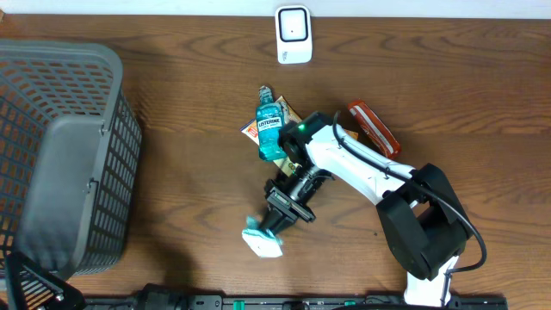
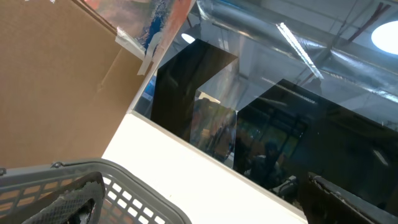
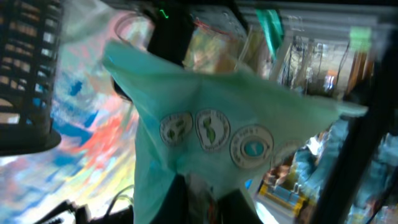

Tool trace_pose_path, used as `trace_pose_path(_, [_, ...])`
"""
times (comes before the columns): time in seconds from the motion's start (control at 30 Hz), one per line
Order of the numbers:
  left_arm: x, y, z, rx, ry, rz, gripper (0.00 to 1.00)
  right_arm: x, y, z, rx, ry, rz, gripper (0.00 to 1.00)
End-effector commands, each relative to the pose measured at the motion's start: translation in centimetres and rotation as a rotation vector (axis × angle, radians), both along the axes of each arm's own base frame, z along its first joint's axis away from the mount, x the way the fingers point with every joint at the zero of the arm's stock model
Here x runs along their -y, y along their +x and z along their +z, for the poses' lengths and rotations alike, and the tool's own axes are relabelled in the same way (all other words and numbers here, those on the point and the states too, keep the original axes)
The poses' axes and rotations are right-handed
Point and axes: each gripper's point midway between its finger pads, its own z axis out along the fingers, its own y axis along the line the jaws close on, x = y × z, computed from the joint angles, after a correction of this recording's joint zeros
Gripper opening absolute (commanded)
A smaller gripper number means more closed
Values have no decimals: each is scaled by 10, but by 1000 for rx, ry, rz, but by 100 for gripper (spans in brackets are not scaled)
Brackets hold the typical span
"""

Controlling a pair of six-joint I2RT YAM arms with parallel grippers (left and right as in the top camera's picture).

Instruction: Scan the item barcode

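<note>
Teal packet [image 1: 262, 244] pinched tight in R gripper [image 1: 269, 229], well below scanner [image 1: 293, 34], prob. to present its barcode.

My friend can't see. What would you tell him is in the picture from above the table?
The right gripper pinches a teal-and-white packet near the front of a wooden table. Behind it lie a blue Listerine bottle and a white scanner; a grey basket stands at the left.

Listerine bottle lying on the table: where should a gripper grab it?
Likely mid-body, from straight above, jaws closing across its width: the bottle lies flat on its broad side, and the cap end is narrower.
</note>
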Motion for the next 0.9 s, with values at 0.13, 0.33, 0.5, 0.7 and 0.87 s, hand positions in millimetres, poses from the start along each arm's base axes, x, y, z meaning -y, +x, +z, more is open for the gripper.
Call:
trace_pose_path(0.13, [-1, 0, -1, -3, 3, 7, 99, 0, -5, 35, -158, -13, -75, 1])
trace_pose_path(0.33, [-1, 0, -1, -3, 3, 7, 99, 1, -5, 33, -148, -20, -68, 1])
trace_pose_path(0.5, [-1, 0, -1, -3, 3, 7, 99, 1, -5, 33, -118, 14, -56, 1])
trace_pose_path(0.7, [-1, 0, -1, -3, 3, 7, 99, 1, -3, 34, -109, 36, -58, 1])
trace_pose_path(0.87, [-1, 0, -1, -3, 3, 7, 99, 2, -1, 33, -100, 38, -60, 1])
